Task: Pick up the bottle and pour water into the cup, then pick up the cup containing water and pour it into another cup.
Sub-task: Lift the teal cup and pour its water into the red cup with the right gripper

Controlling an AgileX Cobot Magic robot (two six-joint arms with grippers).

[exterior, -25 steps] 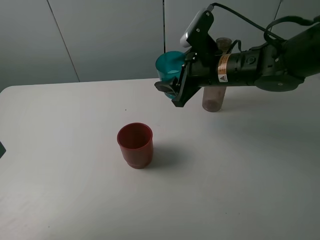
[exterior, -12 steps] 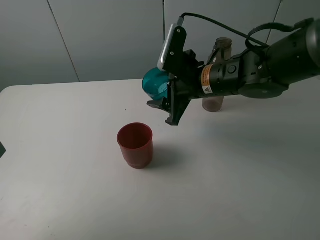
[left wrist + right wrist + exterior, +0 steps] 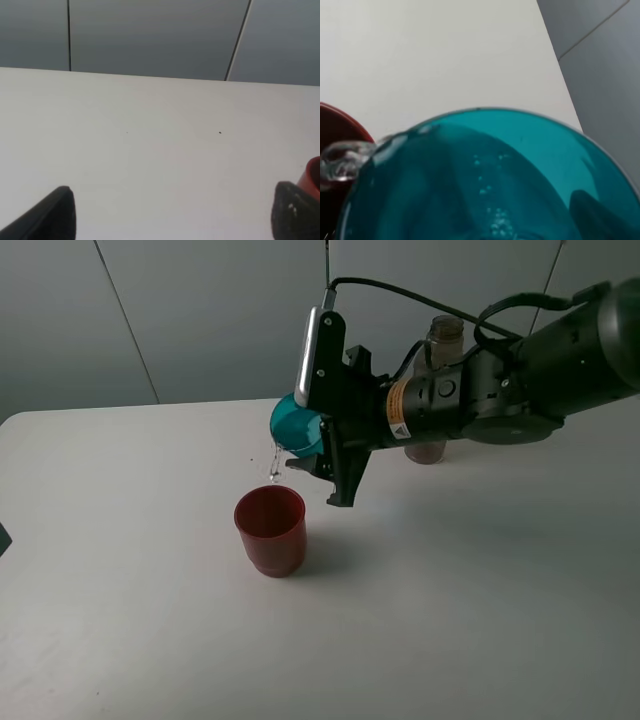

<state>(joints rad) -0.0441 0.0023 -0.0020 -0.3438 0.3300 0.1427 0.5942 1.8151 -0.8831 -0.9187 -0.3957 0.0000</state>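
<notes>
Since the whole point of this step is getting water from one cup into the other, the right pincer (image 3: 315, 450) has the teal-blue tumbler (image 3: 296, 426) clamped tight and tipped almost onto its side, mouth pointing down and away from the arm. It hangs in the air just above and a bit behind the red cup (image 3: 270, 530), so the low lip of the tumbler lines up over the red one's opening. You can see a thin stream of water (image 3: 273, 462) coming off the rim and dropping toward it, and the right wrist view shows water curling over the edge with bubbles inside. My guess is the pour is underway, not finished. The stream looks close to the red cup's far rim, so a splash onto the desk (image 3: 480, 590) seems possible.

That red cup sits upright on the desk, out in the open, which gives the arm room to tilt. Behind the arm the smoky bottle (image 3: 445, 335) stands upright on the desk, well out of the way, looks like its part is done.

Left pincer (image 3: 177, 212) is spread wide with nothing in it, hovering low off to the side.
</notes>
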